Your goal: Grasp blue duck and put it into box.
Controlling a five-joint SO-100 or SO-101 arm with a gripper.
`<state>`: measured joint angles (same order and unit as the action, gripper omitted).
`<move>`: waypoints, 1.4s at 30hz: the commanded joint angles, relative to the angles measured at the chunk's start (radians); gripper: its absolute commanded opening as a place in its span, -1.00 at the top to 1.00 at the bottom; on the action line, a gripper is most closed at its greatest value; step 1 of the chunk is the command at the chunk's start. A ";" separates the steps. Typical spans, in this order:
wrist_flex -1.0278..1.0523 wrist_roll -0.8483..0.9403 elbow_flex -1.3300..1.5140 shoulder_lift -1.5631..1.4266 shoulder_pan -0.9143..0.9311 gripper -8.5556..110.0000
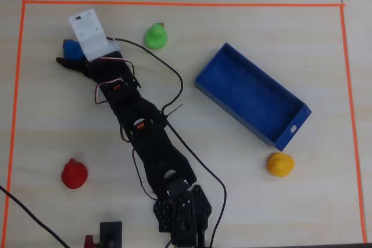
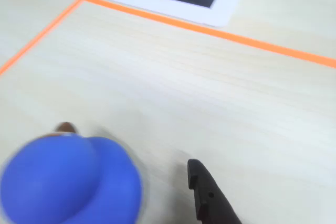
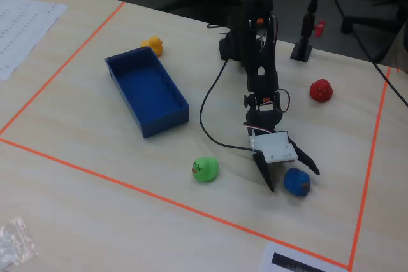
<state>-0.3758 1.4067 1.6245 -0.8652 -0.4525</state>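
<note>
In the fixed view the fingers are spread open and angled down at the desk, one black tip reaching toward the near edge and the other pointing off to the right, with the blue duck sitting on the wood in the gap between them, closer to the right-hand tip; whether either tip touches it I cannot tell. The wrist view puts the blue duck large and blurred at the lower left, with one dark finger rising from the bottom edge just to its right and a strip of bare desk between the two. From overhead the fingers lie at the far left end of the black arm, partly under a white camera housing, and the blue duck peeks out beside that housing. The box, a long dark-blue tray with nothing in it, lies well apart from the fingers, across the desk on the arm's other side, set at a slant with a small white slot in its end wall. A green duck stands near the fingers, a red duck and a yellow duck farther off, all inside an orange tape border.
</note>
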 commanded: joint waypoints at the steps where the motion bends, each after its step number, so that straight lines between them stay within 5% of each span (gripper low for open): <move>1: 0.005 0.003 -0.066 0.003 0.002 0.00; 6: 0.006 0.005 -0.067 0.020 -0.006 0.07; 11: 0.026 0.160 -0.067 0.026 -0.026 0.85; 25: 0.075 0.152 0.038 -0.181 0.034 0.85; 30: 0.394 0.091 0.089 -0.588 0.138 0.85; 37: 0.956 0.021 0.032 -1.089 0.549 0.85; 42: 0.979 0.138 0.242 -1.189 0.948 0.85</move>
<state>0.6029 1.4726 1.7503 -1.9635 0.2040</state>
